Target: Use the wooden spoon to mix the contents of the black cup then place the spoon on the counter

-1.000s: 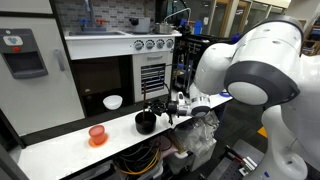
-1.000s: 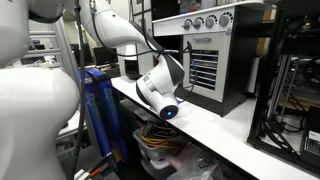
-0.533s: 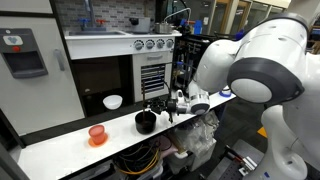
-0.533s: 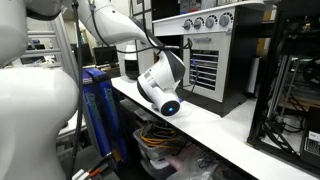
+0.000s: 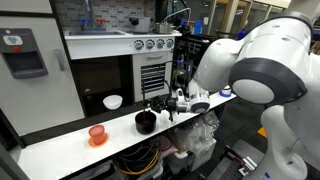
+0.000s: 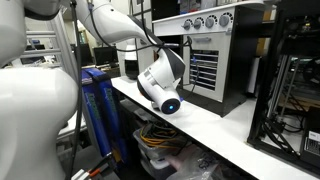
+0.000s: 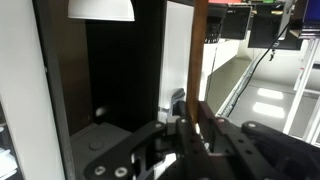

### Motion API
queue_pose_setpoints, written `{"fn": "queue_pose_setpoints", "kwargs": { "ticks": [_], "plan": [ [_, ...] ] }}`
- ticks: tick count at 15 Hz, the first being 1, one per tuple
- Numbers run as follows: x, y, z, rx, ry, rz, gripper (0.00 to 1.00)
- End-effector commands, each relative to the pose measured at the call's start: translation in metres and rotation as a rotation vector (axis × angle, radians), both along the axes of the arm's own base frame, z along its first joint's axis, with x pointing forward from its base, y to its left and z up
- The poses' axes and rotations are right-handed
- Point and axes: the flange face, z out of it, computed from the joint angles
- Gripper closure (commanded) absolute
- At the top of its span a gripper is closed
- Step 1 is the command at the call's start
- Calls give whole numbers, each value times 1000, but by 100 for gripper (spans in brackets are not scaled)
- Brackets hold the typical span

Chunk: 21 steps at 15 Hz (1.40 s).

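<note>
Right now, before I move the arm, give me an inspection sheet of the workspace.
Surface: long white counter, two vessels on it.
Job's things: wooden spoon held by its handle in the end effector; black cup on the counter beside it; spoon's tip not visible.
Clutter: orange-red cup near the front edge; white bowl further back.
Grippers: end effector shut on the wooden spoon.
Cables: tangled cables under the counter.
Surroundings: unit with knobs behind the counter.

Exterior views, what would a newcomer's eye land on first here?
In an exterior view the bulky white robot arm fills the right side, its hand by the black cup on the white counter. An orange-red cup stands out further left. In the wrist view the hand is shut on the wooden spoon.
</note>
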Motion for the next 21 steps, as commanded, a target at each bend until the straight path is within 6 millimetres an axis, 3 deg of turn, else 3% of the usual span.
{"fn": "queue_pose_setpoints", "kwargs": {
  "ticks": [1, 14, 21],
  "plan": [
    [3, -2, 10, -9, -10, -1, 96],
    [6, 1, 59, 32, -27, 66, 96],
    [8, 1, 73, 21, -51, 77, 96]
  ]
}}
